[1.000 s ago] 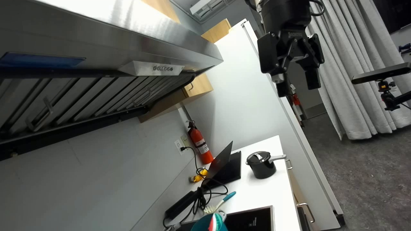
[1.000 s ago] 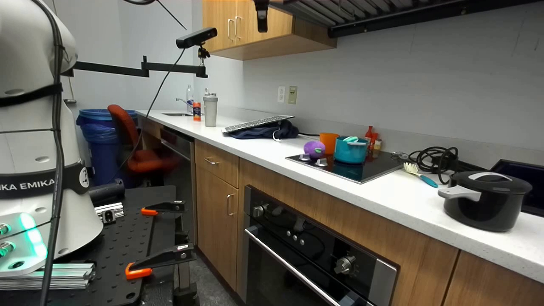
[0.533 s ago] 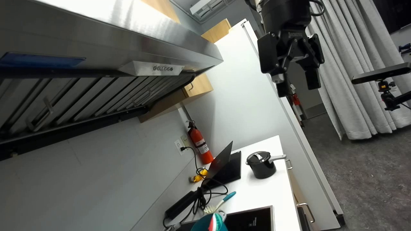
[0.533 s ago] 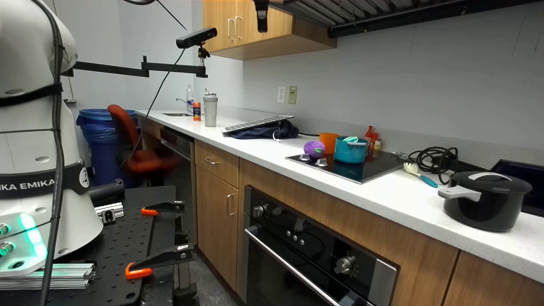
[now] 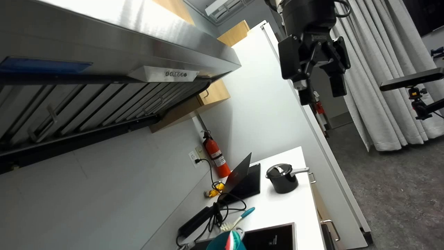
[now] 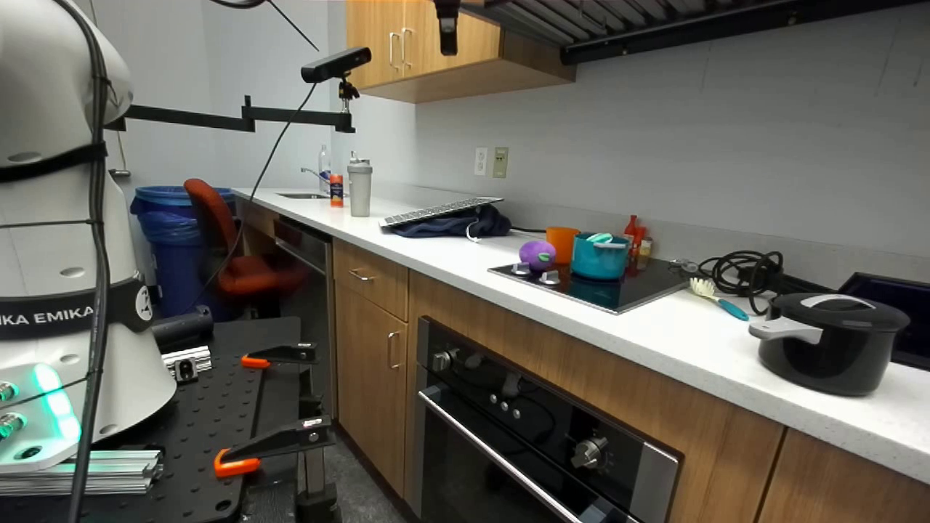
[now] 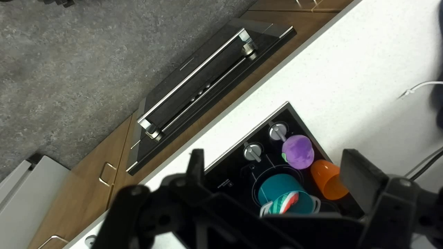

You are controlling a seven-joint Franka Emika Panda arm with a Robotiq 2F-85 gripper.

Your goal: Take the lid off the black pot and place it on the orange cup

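"KA EMIKA" marks the black band [image 6: 58,314] on the white arm [image 6: 43,247] facing me, a faint "ROBOTIQ" the housing [image 5: 308,21] above its fingers [image 5: 337,86]; cooktop lettering [image 7: 224,183] is illegible.

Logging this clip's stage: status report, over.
Gripper open, empty, up high. Lid on black pot. Purple round thing and teal pot beside orange cup, might crowd placement.

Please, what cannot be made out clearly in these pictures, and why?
Inside of the black pot: hidden by the lid in both exterior views.
Orange cup: partly hidden behind the purple object in an exterior view.
Teal pot: cut off by the bottom edge in an exterior view.
Cooktop: partly covered by the end effector in the wrist view.
Cooktop lettering: too small, wrist view.
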